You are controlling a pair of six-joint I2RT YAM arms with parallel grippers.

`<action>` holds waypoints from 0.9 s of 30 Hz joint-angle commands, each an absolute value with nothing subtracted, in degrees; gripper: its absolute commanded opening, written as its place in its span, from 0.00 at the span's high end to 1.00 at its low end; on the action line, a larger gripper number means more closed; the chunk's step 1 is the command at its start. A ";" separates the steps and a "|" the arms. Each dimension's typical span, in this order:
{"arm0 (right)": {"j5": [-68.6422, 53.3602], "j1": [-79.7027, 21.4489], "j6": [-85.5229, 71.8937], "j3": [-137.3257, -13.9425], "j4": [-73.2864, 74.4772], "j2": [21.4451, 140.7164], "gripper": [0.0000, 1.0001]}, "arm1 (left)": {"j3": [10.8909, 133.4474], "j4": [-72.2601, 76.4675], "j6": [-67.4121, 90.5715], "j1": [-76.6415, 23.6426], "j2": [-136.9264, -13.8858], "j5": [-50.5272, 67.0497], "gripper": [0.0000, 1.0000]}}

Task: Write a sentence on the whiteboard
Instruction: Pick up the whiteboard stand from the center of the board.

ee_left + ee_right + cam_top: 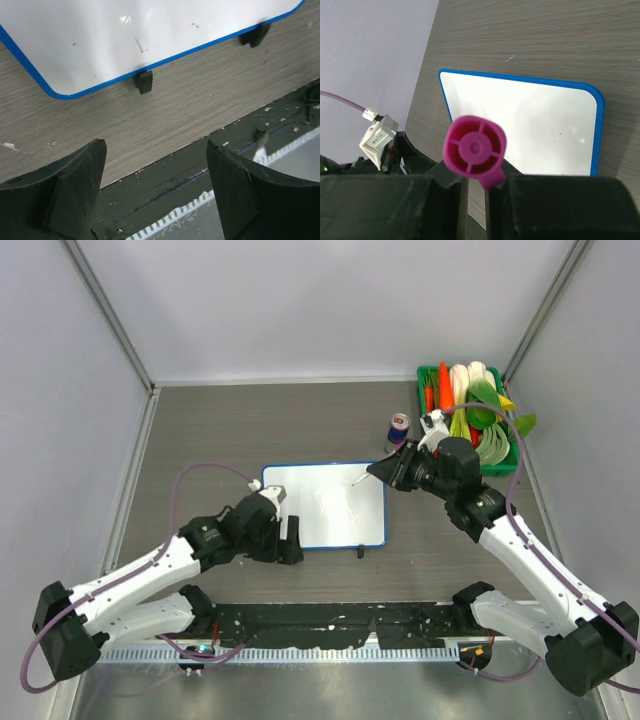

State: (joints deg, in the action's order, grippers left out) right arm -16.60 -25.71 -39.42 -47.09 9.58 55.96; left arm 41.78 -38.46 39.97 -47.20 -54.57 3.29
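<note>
1. Top view first: the whiteboard (323,506) lies flat in the middle of the surface (210,430), with open wood grain past its far edge and to its left. The left end effector (290,540) sits just off the near-left corner. The right end effector (385,472) hangs over the far-right corner. A small can (398,427) stands near, behind that arm, and a green basket (428,373) of vegetables fills the far-right corner. Pale walls close in three sides.
2. Over to the left wrist: the fingers (75,185) are spread wide, with nothing between them. Ahead runs the board's blue rim with two black clips (144,81) on it, and a strip of bare surface lies between rim and fingers. A dark rail (170,175) lines the near edge.
3. Right wrist now: the end effector is pinching a pink marker (475,149), butt end facing the camera. The white board lies beyond it, rim partly hidden.
</note>
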 commanded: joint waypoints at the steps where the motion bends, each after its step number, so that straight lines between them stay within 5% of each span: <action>1: -16.17 -25.31 -40.25 -46.58 8.35 54.23 0.99 | 39.03 -31.39 49.56 -53.25 -55.45 -11.33 0.18; 7: -16.17 -24.44 -39.55 -46.67 8.70 53.70 0.99 | 39.37 -27.52 51.24 -58.97 -64.15 -18.89 0.23; 27: -17.14 -22.76 -38.41 -47.64 10.28 53.53 0.99 | 35.24 -15.29 53.88 -60.99 -78.57 -21.80 0.68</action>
